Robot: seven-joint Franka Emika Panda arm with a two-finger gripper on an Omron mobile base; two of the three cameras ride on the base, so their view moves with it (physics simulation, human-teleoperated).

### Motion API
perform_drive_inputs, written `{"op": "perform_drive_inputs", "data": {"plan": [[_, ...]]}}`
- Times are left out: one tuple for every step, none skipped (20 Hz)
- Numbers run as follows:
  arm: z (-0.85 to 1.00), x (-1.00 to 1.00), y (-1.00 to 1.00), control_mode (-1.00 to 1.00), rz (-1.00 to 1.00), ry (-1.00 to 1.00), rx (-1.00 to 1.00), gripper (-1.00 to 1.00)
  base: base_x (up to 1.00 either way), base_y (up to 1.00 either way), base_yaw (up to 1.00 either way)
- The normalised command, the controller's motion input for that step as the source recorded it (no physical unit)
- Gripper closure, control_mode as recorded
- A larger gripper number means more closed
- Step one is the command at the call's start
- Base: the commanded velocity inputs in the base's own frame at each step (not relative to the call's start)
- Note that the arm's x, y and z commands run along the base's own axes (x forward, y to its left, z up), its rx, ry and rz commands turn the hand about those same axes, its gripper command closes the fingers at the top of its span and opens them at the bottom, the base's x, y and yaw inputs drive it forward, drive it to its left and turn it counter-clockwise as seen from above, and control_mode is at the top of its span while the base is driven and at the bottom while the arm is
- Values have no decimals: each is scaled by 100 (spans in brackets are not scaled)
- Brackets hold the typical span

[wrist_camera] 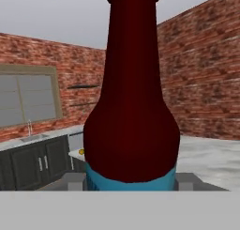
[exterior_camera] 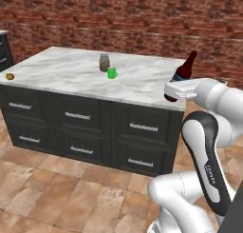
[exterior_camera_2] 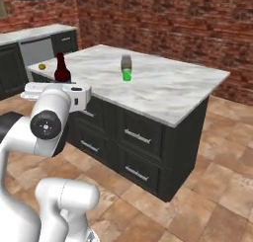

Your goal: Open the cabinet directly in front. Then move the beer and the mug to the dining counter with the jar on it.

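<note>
A red brick wall (exterior_camera: pixel 118 13) runs behind the whole scene, over a floor of tan tiles (exterior_camera: pixel 57 189). In the hand view a grey window (wrist_camera: pixel 28 100) and a low run of dark cupboards (wrist_camera: pixel 33 163) stand along the far left wall.

The dining counter (exterior_camera: pixel 71 77) fills the middle: a white-grey marble top on a dark base with rows of drawers and silver handles. The jar (exterior_camera: pixel 104 62) stands near the far middle of the top, and the green mug (exterior_camera: pixel 112 73) sits just in front of it, touching or nearly so. A small yellow thing (exterior_camera: pixel 10 76) lies at the near left corner of the top.

The beer (exterior_camera: pixel 184 72) is at the counter's right end, tilted, with its neck leaning to the right in the left base view. Its blue label sits low on the body. The claw (wrist_camera: pixel 131 180) is closed around the bottle's lower part, one finger on each side of the label, though whether the bottle's base touches the marble is hard to tell.
</note>
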Motion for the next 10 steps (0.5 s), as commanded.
{"op": "perform_drive_inputs", "data": {"plan": [[0,0,0,100,0,0,0,100,24,100,-31],[0,0,0,100,0,0,0,100,30,100,-30],[0,0,0,100,0,0,0,100,32,100,-31],[0,0,0,100,0,0,0,100,33,100,-30],[0,0,0,100,0,0,0,100,34,100,-30],[0,0,0,100,0,0,0,100,34,100,-29],[0,0,0,100,0,0,0,100,29,100,-29],[0,0,0,100,0,0,0,100,28,100,-29],[0,0,0,100,0,0,0,100,32,100,-29],[0,0,0,100,0,0,0,100,36,100,-29]]}}
